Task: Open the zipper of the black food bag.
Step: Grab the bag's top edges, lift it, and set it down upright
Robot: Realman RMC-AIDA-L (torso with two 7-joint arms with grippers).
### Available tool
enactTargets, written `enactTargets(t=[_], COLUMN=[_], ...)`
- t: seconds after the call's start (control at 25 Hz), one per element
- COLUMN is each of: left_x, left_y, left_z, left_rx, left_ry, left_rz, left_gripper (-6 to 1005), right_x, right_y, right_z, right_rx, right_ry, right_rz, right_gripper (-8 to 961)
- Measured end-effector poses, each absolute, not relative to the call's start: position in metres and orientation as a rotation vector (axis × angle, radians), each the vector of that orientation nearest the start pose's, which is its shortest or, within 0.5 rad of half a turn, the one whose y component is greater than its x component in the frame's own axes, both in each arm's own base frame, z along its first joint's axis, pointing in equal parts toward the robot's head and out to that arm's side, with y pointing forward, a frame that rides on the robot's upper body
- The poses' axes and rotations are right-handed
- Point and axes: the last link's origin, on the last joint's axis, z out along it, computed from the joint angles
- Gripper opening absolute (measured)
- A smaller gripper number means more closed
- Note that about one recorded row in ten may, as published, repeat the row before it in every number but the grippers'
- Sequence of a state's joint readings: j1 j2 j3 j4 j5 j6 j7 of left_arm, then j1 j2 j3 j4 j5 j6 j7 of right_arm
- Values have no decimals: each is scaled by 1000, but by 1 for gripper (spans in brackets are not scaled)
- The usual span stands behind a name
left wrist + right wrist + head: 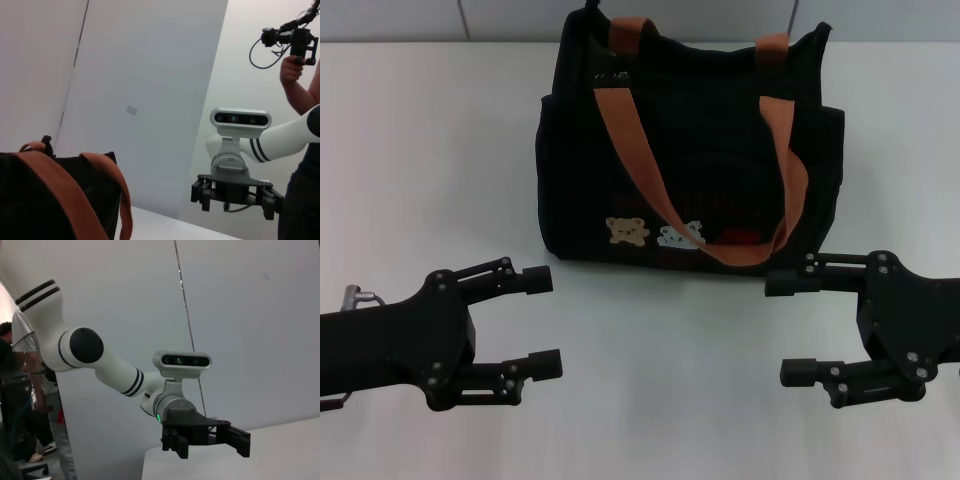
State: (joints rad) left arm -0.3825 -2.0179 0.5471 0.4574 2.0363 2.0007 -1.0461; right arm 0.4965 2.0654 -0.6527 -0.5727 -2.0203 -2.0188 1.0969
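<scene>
The black food bag (690, 150) stands upright at the far middle of the white table (420, 150), bear patches facing me. Its orange-brown handles (630, 150) droop over the front. The zipper runs along the top edge (705, 42); I cannot make out a pull tab. My left gripper (542, 322) hovers open at the near left, short of the bag. My right gripper (787, 328) is open at the near right, just in front of the bag's lower right corner. The left wrist view shows the bag's upper part (50, 200) and the right gripper (235, 200) beyond it.
A wall rises behind the table. A person holding the handle of a jointed black device stands to the right of my right arm. The right wrist view shows my left arm and gripper (210, 445) over the table, with people (15, 405) standing past it.
</scene>
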Motion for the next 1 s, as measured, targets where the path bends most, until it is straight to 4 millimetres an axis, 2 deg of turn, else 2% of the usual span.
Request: enactTargets(t=[0.6, 0.88, 0.96, 1.0], left_x=[-288, -301, -304, -308], left_y=[234, 242, 243, 251], left_z=[17, 29, 28, 22], left_rx=[-2786, -2561, -2531, -2439], left_ry=[-437, -499, -515, -570], left_rz=[-1165, -1160, -1152, -1128], left_gripper=[861, 861, 860, 860], right_x=[247, 251, 251, 251], right_y=[260, 257, 257, 257], right_z=[5, 6, 6, 6], right_rx=[-2982, -2960, -2958, -2958], right_ry=[225, 248, 249, 250], right_rz=[1118, 1122, 1120, 1119], right_gripper=[781, 778, 777, 777])
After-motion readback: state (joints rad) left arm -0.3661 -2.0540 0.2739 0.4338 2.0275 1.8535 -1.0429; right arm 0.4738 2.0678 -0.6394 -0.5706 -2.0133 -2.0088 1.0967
